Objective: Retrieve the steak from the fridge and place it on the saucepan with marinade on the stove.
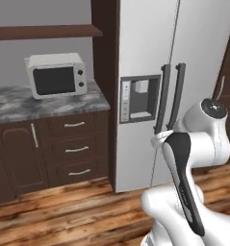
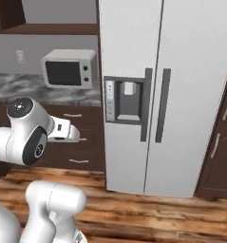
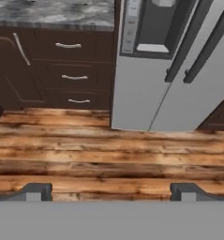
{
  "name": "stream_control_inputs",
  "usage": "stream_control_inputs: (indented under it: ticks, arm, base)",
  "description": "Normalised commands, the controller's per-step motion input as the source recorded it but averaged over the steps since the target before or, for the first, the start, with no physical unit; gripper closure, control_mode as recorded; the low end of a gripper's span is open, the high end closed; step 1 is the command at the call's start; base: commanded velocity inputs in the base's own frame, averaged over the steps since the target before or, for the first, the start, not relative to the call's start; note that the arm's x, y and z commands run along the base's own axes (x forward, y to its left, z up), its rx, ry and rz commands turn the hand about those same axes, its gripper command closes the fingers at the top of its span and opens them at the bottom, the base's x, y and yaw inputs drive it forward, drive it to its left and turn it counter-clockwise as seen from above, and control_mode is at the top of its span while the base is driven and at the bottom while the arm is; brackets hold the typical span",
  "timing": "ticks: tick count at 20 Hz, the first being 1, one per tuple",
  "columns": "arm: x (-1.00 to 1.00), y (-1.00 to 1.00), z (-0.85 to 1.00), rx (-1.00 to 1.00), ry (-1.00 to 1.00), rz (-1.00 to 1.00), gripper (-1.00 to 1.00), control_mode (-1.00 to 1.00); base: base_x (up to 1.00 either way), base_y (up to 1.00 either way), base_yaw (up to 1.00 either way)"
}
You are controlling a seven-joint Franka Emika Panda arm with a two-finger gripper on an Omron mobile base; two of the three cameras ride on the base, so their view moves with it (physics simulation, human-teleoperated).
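Hand (image 3: 111, 191) spread wide above streaked wooden floor (image 3: 85, 150), facing smooth silver-grey fridge (image 3: 146, 93) with dark bar handles.

The left base view looks forward from behind the arm at the tall silver-grey two-door fridge (image 1: 150, 72), with the white microwave (image 1: 56, 74) on the grey marbled tabletop (image 1: 20, 103) to its left. The right base view faces the same fridge (image 2: 172, 95) more squarely; microwave (image 2: 70, 68) and tabletop (image 2: 20, 88) are shared. The hand view looks downward over the wooden plank floor (image 3: 108, 154) toward the fridge's lower part (image 3: 151, 93) and dark brown drawers (image 3: 71, 70), with both fingers (image 3: 33, 191) at its bottom.
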Motion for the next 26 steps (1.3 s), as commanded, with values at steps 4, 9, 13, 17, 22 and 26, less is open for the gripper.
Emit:
stream_control_inputs:
  ticks: [4,9,13,17,22,26]
  arm:
    - [0.0,0.0,0.0,0.0,0.0,0.0,-1.0,1.0]
    - [0.0,0.0,0.0,0.0,0.0,0.0,-1.0,1.0]
    - [0.0,0.0,0.0,0.0,0.0,0.0,-1.0,1.0]
    - [0.0,0.0,0.0,0.0,0.0,0.0,-1.0,1.0]
    - [0.0,0.0,0.0,0.0,0.0,0.0,-1.0,1.0]
    - [0.0,0.0,0.0,0.0,0.0,0.0,-1.0,1.0]
  base:
    - [0.37,-0.65,-0.14]
    - [0.49,-0.56,-0.15]
    - [0.58,-0.49,-0.16]
    - [0.36,-0.1,-0.14]
    - [0.16,0.11,-0.14]
    - [0.28,0.19,-0.18]
